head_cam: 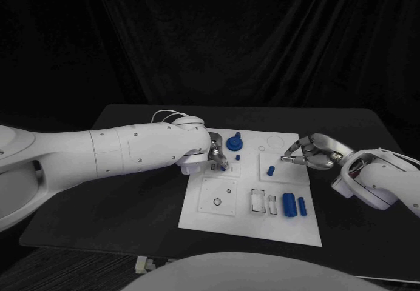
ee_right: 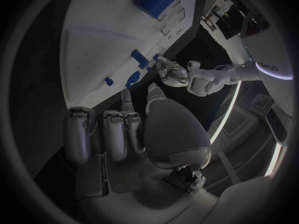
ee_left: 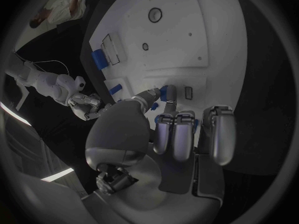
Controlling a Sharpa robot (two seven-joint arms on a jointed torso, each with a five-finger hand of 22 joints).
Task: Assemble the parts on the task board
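Note:
The white task board (head_cam: 219, 215) lies mid-table. My left hand (head_cam: 215, 159) rests over its far left part, next to a round blue part (head_cam: 235, 144). In the left wrist view its thumb and a fingertip (ee_left: 151, 96) pinch a small blue part (ee_left: 164, 92) that stands on the board. At the board's right edge my right hand (head_cam: 308, 153) hovers with fingers arched, nearly closed, and nothing between them. A blue peg (head_cam: 271, 171) lies just short of them. Two blue cylinders (head_cam: 294, 204) lie at the near right.
Empty sockets and a ring mark (head_cam: 217, 201) sit on the board's near left, a rectangular recess (head_cam: 258, 201) beside them. Black table (head_cam: 122, 200) surrounds the board, with free room at the near left and the far edge.

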